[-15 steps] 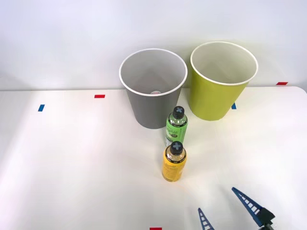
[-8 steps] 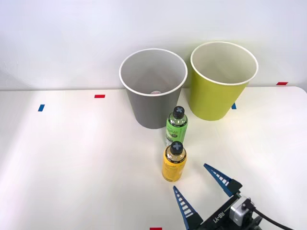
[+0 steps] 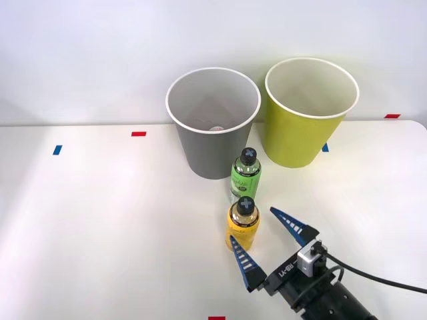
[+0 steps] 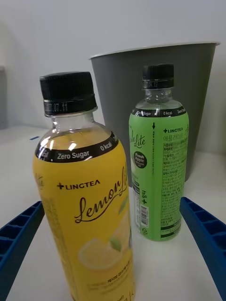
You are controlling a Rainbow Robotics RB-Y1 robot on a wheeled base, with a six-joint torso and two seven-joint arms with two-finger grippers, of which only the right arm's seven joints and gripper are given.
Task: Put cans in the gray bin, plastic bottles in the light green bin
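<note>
Two plastic bottles stand upright mid-table: a yellow-label one [image 3: 243,228] [image 4: 84,207] and, just behind it, a green-label one [image 3: 245,177] [image 4: 160,174]. Both have black caps. My right gripper [image 3: 253,225] [image 4: 112,203] is open, level with the yellow bottle's middle. That bottle stands at the mouth of the fingers, close to one of them. The gray bin [image 3: 208,153] [image 4: 155,84] stands behind the bottles, and the light green bin [image 3: 293,140] is to its right. A small pale round thing [image 3: 215,129] lies at the gray bin's bottom; I cannot tell whether it is a can.
Small red tape marks [image 3: 138,134] and blue tape marks [image 3: 57,150] dot the white table [image 3: 100,220]. A pale wall rises just behind the bins. The arm's black wrist and cable [image 3: 373,280] come in from the front right.
My right gripper has moved forward and left from the table's front edge up to the yellow bottle, staying open. Bottles and bins have not moved.
</note>
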